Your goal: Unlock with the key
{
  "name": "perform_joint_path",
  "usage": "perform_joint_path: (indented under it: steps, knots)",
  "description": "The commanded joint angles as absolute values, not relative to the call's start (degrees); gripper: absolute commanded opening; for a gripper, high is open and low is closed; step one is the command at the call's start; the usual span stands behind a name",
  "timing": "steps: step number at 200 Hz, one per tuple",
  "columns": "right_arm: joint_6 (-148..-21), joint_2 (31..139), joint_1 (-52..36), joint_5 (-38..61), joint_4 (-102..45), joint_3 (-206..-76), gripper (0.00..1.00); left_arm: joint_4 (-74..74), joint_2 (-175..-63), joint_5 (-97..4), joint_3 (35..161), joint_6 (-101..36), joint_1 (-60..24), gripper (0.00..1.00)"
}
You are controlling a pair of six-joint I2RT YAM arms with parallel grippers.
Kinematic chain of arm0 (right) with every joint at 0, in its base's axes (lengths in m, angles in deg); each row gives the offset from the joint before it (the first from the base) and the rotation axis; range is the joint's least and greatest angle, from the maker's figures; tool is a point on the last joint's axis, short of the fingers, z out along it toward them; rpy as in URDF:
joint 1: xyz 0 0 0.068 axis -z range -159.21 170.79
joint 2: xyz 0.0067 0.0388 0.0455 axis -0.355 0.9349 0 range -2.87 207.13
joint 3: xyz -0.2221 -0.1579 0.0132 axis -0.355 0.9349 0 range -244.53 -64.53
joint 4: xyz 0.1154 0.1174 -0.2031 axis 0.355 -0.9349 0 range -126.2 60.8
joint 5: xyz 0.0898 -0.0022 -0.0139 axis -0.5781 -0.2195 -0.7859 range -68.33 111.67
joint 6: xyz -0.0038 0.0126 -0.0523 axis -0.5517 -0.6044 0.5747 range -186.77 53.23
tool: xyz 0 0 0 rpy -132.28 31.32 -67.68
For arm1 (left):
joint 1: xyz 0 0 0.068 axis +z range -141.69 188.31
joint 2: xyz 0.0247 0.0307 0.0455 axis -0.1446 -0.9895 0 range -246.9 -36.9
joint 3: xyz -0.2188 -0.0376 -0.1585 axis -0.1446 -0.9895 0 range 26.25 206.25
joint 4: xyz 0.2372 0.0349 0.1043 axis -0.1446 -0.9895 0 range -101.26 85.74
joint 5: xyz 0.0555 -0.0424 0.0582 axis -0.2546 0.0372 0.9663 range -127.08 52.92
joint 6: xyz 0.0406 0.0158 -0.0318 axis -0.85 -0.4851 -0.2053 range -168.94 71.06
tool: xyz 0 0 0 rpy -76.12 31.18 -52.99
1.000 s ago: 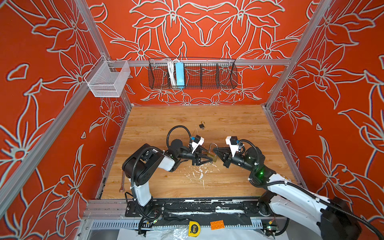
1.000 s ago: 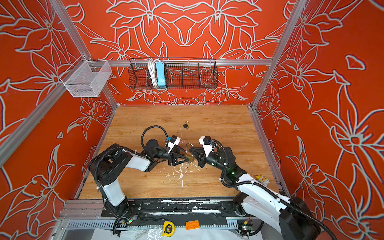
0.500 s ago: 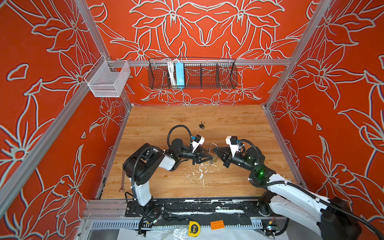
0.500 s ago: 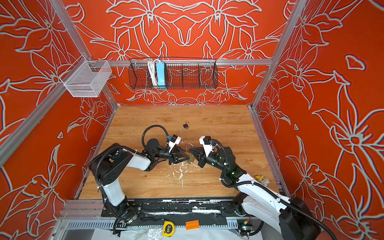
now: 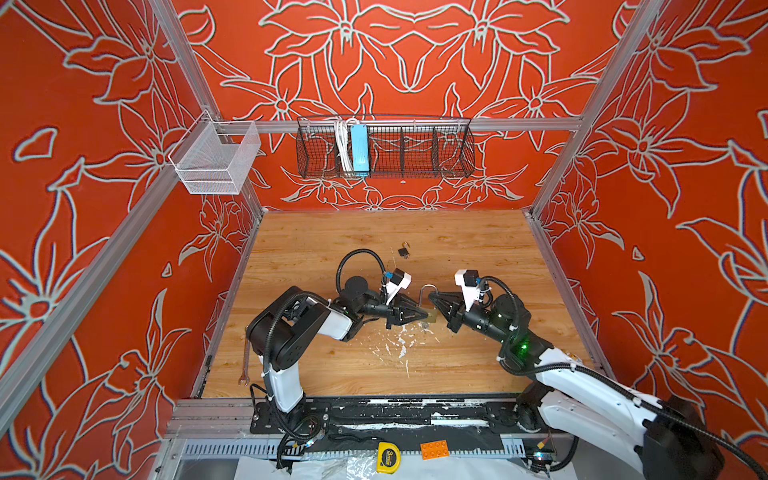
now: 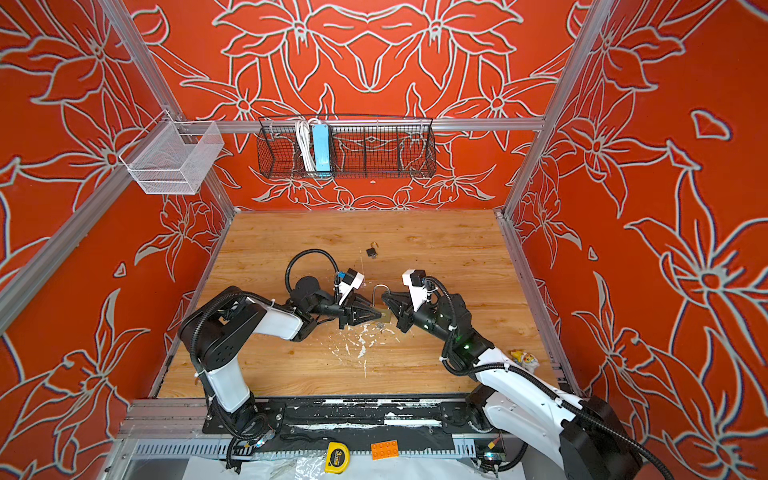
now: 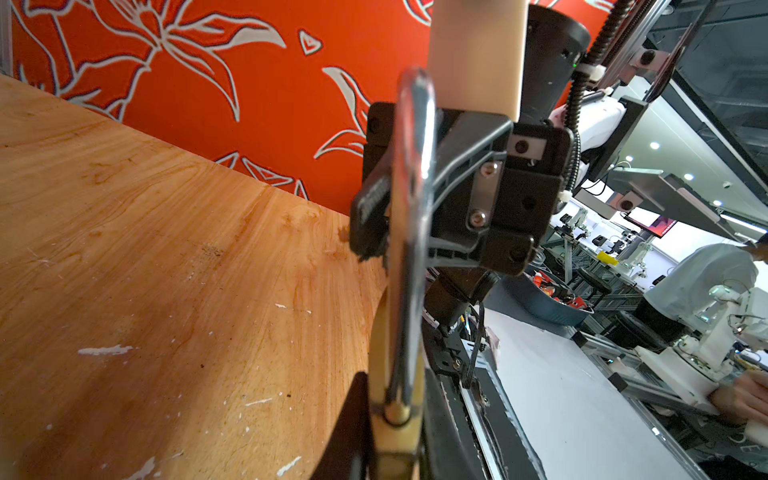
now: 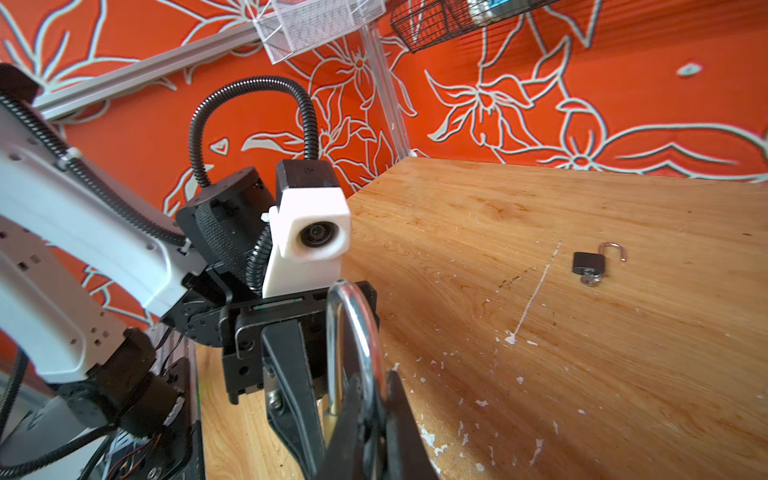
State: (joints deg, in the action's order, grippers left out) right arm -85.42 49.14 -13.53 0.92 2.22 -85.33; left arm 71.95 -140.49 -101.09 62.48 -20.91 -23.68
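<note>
Pinching the brass padlock [image 5: 432, 318] by its body, the left claw [image 5: 424, 316] is narrow, with a finger against each flat side in its wrist view. The right claw [image 5: 436, 306] meets it tip to tip, jaws narrow about the same lock; whether they grip cannot be told. The steel shackle [image 5: 423, 291] rises between both claws. Beyond the left claw, well apart on the wooden table [image 5: 478, 249], lies a small black padlock [image 5: 403, 252], its shackle open and a key [image 8: 590, 280] in its base.
</note>
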Motion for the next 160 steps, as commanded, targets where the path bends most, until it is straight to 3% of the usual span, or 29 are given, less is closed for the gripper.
perform_joint_path:
  steps: [1,19,44,66,107,160]
  knots:
    - [-83.82,47.2,-12.97,8.58,2.33,-85.23,0.36,69.3,-139.22,-96.97,64.16,-14.38,-23.94,0.0]
    - [-83.47,45.82,-12.98,13.53,-1.05,-85.36,0.6,65.95,-135.68,-91.92,63.08,-13.97,-23.86,0.0]
    - [-82.94,43.47,-13.0,17.03,-3.3,-84.83,0.72,45.58,-127.45,-79.02,63.63,-20.24,-23.78,0.0]
    - [-81.3,43.18,-13.26,14.4,-3.56,-84.81,0.72,34.14,-122.0,-67.86,64.21,-20.31,-23.77,0.0]
    - [-77.66,50.36,-17.39,9.51,-4.93,-88.95,0.64,35.88,-114.29,-55.82,59.3,-12.91,-23.64,0.0]
    - [-73.92,57.35,-24.52,11.21,-4.92,-91.97,0.64,42.66,-110.86,-57.04,55.72,-8.84,-22.9,0.0]
